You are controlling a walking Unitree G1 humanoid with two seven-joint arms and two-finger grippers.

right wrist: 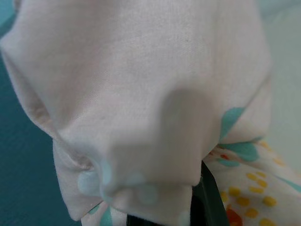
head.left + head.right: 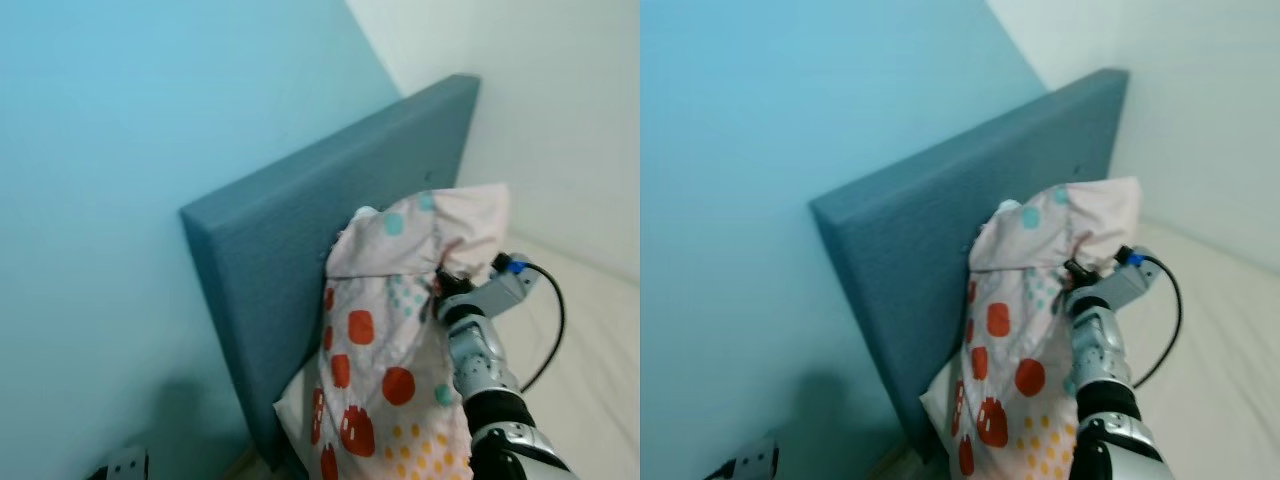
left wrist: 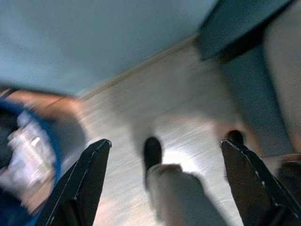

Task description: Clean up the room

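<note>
A pillow is held up against the headboard by the right gripper, its fingers clamped on the fabric. The left gripper is seen spread wide over the floor.

Soft, even daylight is filling the head views — the wall is glowing pale blue, a dim shadow pooling beside the headboard. The left wrist view is smearing with motion blur. The pillow is sitting too close — out of focus.
</note>
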